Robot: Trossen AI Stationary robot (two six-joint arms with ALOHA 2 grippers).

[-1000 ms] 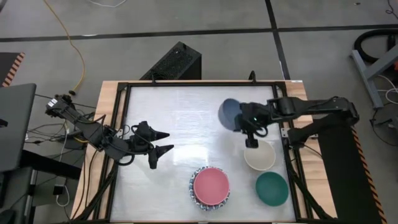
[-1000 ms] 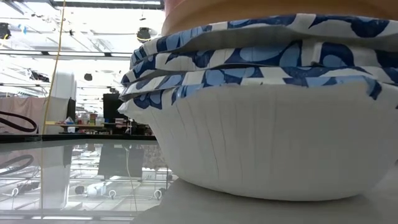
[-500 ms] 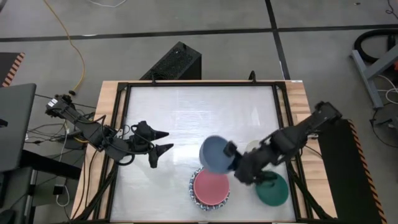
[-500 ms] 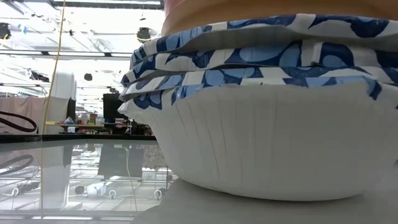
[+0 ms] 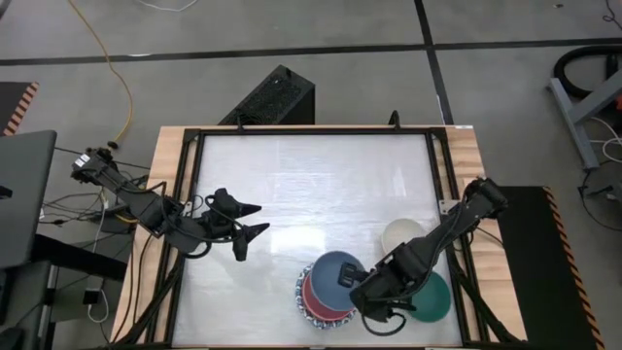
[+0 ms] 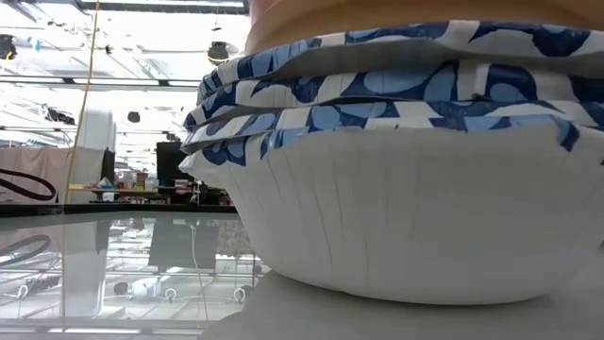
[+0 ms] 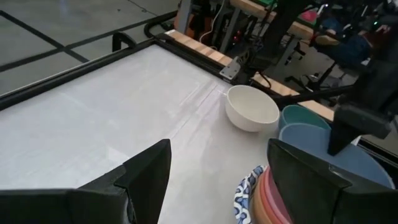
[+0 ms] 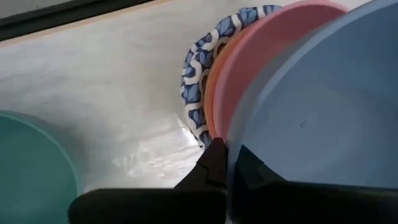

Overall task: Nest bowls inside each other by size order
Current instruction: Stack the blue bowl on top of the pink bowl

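My right gripper [image 5: 360, 284] is shut on the rim of the blue bowl [image 5: 335, 268] and holds it tilted over the stack at the table's front. The stack has white bowls with blue patterned rims [image 6: 406, 189] below, then orange and red rims, and a pink bowl [image 8: 264, 53] on top. In the right wrist view the blue bowl [image 8: 311, 124] lies over the pink one. A cream bowl [image 5: 401, 236] and a teal bowl [image 5: 432, 299] stand to the right of the stack. My left gripper [image 5: 255, 222] is open and empty at the table's left.
A black frame [image 5: 311, 129] runs round the white table top. The cream bowl [image 7: 252, 107] and teal bowl [image 7: 300, 115] stand close to the frame's right rail. The low view is filled by the stack.
My right arm has carried the blue bowl from the table's back right down to the front, over the pink bowl on the stack. The left arm has not moved.
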